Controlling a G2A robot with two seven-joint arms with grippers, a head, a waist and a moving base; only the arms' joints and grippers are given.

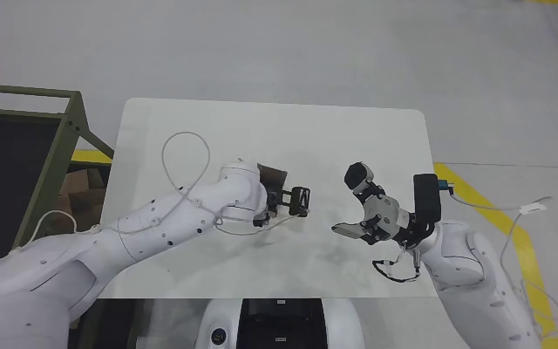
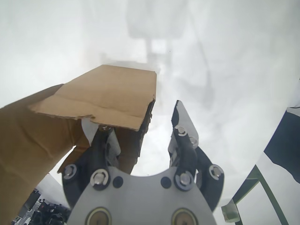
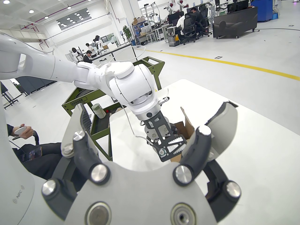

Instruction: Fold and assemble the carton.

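Carton [image 2: 98, 94] is resting unpinched against the spread left tool [image 2: 164, 111], probably skidding across the surface [image 1: 261, 131] if pushed; right tool [image 1: 347, 202] is gaping too.

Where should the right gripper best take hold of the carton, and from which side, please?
Likely the carton by its raised flap: thin, standing free, facing the open right gripper. Come from that arm's own side and straddle the edge; the left gripper crowds the rest.
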